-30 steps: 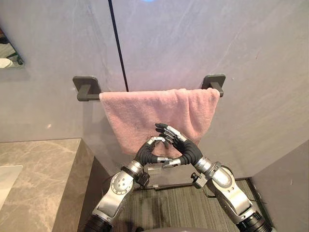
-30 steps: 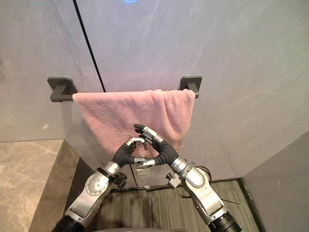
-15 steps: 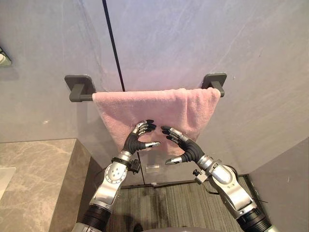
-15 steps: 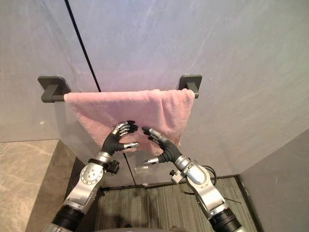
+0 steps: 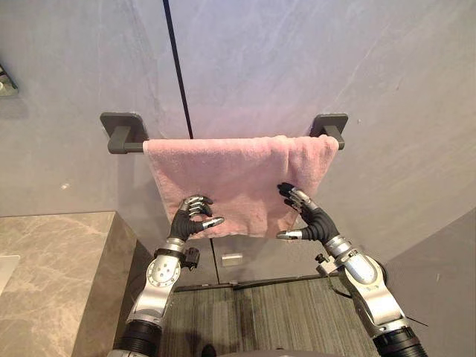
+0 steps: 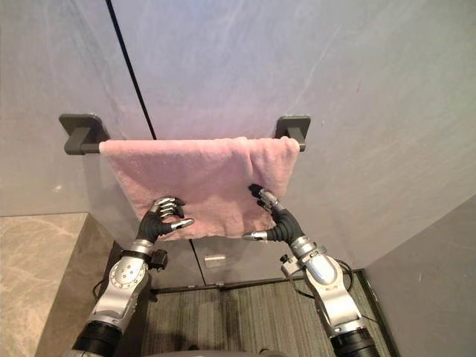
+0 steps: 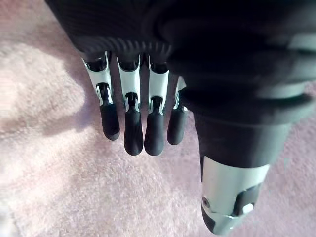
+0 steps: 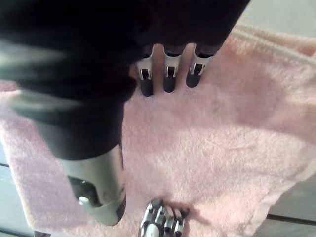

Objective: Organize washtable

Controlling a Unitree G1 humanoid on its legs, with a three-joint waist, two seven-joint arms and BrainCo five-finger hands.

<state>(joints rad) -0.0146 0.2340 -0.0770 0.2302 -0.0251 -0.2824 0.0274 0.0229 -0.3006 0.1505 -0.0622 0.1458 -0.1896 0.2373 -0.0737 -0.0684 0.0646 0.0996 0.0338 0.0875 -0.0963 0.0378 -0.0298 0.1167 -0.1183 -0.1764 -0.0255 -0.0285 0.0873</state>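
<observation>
A pink towel (image 5: 230, 175) hangs folded over a dark towel bar (image 5: 126, 146) on the grey wall. My left hand (image 5: 186, 219) rests against the towel's lower left corner, fingers lightly bent onto the cloth and thumb held out, gripping nothing. My right hand (image 5: 312, 219) lies against the towel's lower right part with straight fingers and the thumb spread below. Close up, the left wrist view has the left hand's fingers (image 7: 133, 138) pointing at the pink pile (image 7: 59, 187). In the right wrist view its fingers (image 8: 169, 81) touch the towel (image 8: 222, 128), with the left hand (image 8: 160, 222) far off.
A brown stone counter (image 5: 52, 268) stands at the lower left. A dark vertical seam (image 5: 177, 67) runs down the wall behind the bar. A striped floor mat (image 5: 275, 312) lies below the towel, and a grey side wall (image 5: 446, 260) closes the right.
Both hands have moved apart from the towel's middle: the left down to the lower left corner, the right out to the right side. The towel now hangs flatter and wider.
</observation>
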